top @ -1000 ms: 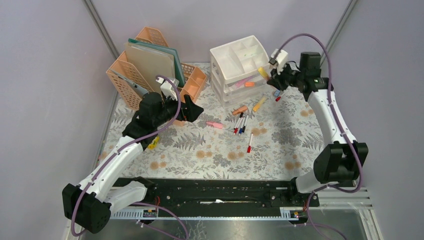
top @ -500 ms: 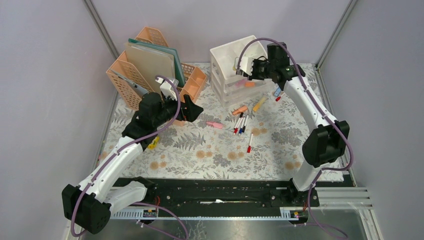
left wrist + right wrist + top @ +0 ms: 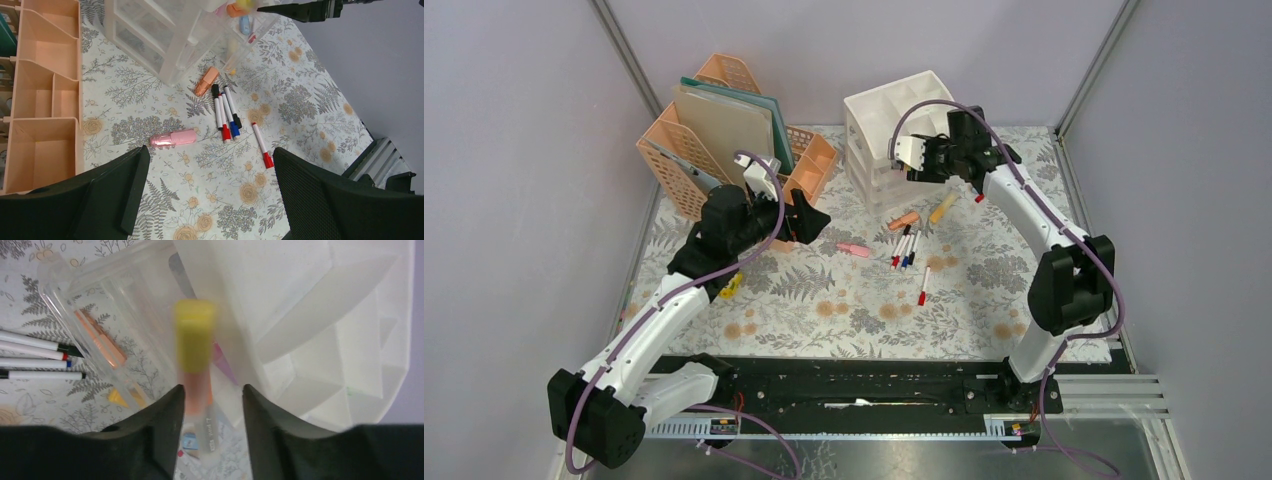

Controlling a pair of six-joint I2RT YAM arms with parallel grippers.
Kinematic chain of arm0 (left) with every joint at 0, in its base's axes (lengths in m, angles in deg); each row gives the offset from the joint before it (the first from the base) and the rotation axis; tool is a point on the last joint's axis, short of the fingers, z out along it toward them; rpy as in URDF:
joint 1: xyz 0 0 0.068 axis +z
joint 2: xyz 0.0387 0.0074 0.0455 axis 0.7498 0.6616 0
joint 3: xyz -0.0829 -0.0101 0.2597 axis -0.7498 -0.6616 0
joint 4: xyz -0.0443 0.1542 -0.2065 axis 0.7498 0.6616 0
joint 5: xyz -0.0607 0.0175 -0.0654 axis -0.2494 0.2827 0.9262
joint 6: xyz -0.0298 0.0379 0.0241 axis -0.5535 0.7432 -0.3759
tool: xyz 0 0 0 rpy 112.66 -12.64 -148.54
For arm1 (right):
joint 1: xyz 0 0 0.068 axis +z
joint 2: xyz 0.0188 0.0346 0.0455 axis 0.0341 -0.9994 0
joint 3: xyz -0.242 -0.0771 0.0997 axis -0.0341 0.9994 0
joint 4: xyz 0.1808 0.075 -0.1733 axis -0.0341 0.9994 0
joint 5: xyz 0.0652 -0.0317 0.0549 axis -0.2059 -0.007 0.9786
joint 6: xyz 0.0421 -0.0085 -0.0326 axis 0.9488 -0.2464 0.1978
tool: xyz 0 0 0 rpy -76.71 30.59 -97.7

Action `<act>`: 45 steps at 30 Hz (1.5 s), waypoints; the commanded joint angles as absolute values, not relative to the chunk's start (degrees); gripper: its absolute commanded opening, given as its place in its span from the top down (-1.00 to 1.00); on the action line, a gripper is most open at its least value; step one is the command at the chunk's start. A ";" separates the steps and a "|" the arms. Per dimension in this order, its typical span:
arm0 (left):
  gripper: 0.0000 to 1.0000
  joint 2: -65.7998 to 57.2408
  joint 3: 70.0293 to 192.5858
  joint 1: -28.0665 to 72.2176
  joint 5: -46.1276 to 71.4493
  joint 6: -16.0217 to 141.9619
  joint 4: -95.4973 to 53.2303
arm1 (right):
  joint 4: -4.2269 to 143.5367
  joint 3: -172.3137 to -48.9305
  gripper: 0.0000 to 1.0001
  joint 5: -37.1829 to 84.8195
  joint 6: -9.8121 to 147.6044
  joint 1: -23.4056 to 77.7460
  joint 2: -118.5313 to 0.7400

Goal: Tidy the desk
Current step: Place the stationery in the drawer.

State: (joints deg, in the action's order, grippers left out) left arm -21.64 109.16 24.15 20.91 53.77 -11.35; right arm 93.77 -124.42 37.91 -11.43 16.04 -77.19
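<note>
The desk (image 3: 844,300) is the fern-and-flower cloth, strewn with pens. My right gripper (image 3: 212,388) hovers over the pulled-out clear drawer (image 3: 80,305) of the white drawer unit (image 3: 884,115). Its jaws stand apart, wider than the yellow highlighter (image 3: 195,340), which shows blurred between them, close to the left finger and apart from the right one. From above, the right gripper (image 3: 906,168) sits at the unit's front. My left gripper (image 3: 210,152) is open and holds nothing, above the cloth near a pink highlighter (image 3: 173,138).
The peach file rack (image 3: 724,130) with folders stands back left. Loose on the cloth are an orange highlighter (image 3: 905,219), a yellow one (image 3: 942,208), a bunch of markers (image 3: 906,248) and a single red-capped marker (image 3: 923,285). The black rail (image 3: 844,385) runs along the near edge.
My right arm swung left from beside the drawer unit to over its open drawer, and its jaws have spread off the highlighter. The left arm has not moved.
</note>
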 commanded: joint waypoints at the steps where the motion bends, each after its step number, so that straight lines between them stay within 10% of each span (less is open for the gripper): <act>1: -0.98 -23.29 108.86 24.49 20.94 54.67 -14.37 | 88.19 -123.36 -0.18 36.13 -7.80 16.31 -75.09; 16: -0.97 -23.26 108.84 24.50 21.31 54.55 -14.50 | 87.86 -121.52 -0.97 41.21 27.42 16.17 -63.63; 45: -0.98 -23.66 107.65 24.59 25.54 55.04 -17.49 | 50.91 -77.47 -0.99 73.69 73.74 -3.78 -50.38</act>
